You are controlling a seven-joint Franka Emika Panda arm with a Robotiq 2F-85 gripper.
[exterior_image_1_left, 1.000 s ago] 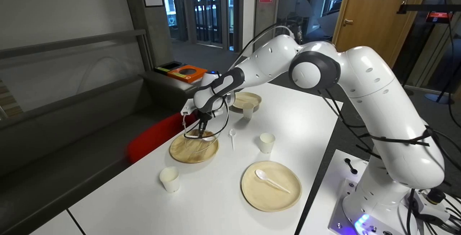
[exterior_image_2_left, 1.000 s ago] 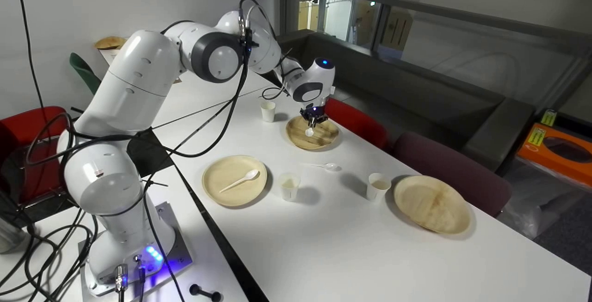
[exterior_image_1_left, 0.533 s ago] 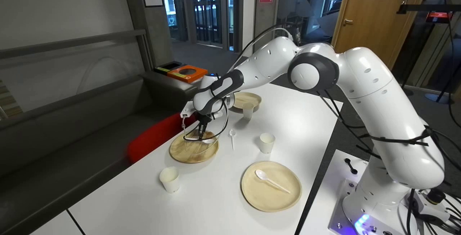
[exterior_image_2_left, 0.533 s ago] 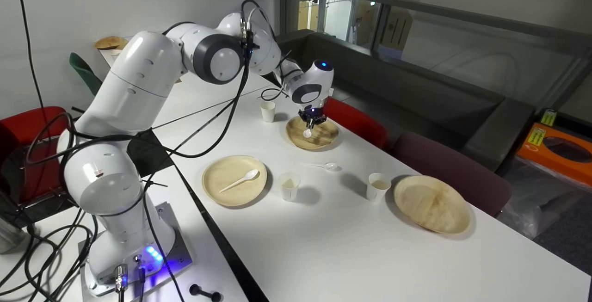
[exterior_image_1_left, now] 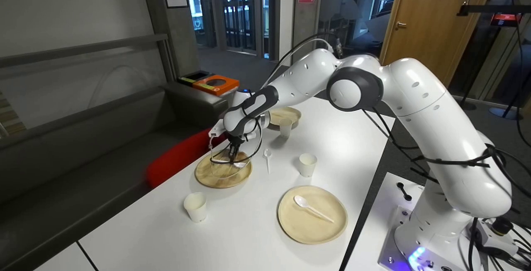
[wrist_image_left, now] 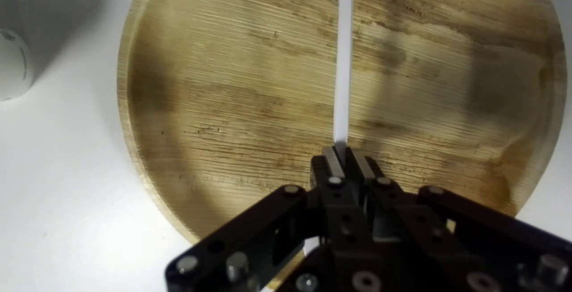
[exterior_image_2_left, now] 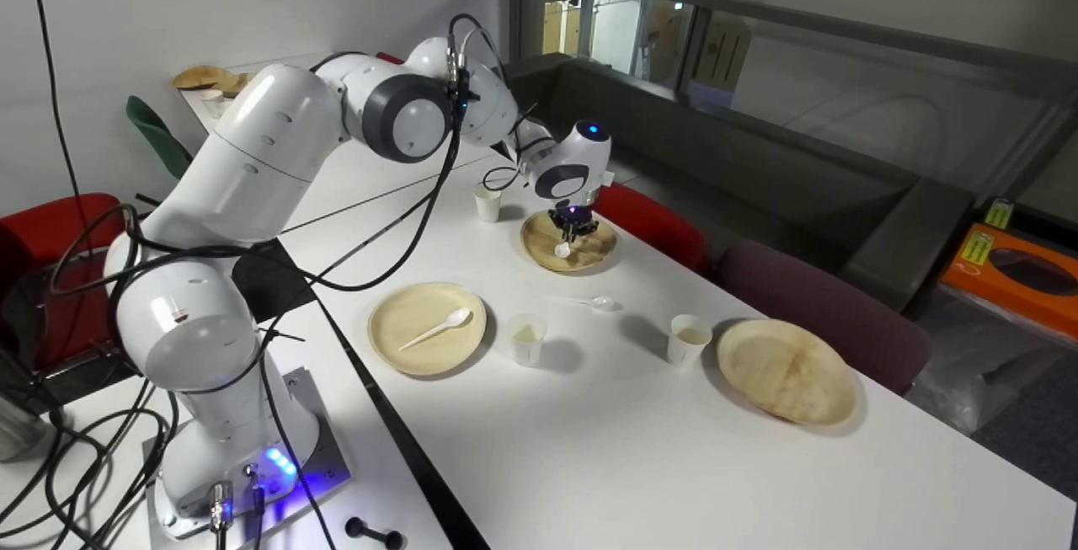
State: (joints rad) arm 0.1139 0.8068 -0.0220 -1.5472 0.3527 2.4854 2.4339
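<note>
My black gripper [wrist_image_left: 346, 154] is shut on a white plastic spoon [wrist_image_left: 343, 68] above a round wooden plate [wrist_image_left: 250, 77]. In the wrist view the spoon's handle runs straight ahead from the fingertips, and its bowl is hidden behind the gripper. An exterior view shows the spoon's bowl [exterior_image_2_left: 563, 250] just below the gripper [exterior_image_2_left: 571, 233], within the plate's outline [exterior_image_2_left: 539, 253]. From elsewhere the same plate [exterior_image_1_left: 220, 180] lies near the table edge, with the gripper [exterior_image_1_left: 233, 157] low over its far half. Whether the spoon touches the plate I cannot tell.
Beside that plate lies a loose spoon [exterior_image_1_left: 268, 161]. A pale plate [exterior_image_1_left: 311, 233] bearing another spoon [exterior_image_1_left: 314, 209] is nearer the robot base. Paper cups [exterior_image_1_left: 308, 165] stand around, including a cup [exterior_image_1_left: 195, 207] close by. Behind the table edge is a red chair [exterior_image_1_left: 174, 159].
The arm has come down a little, bringing the gripper and its spoon lower over the wooden plate. The jaws stay closed on the handle, and the other tableware has not moved.
</note>
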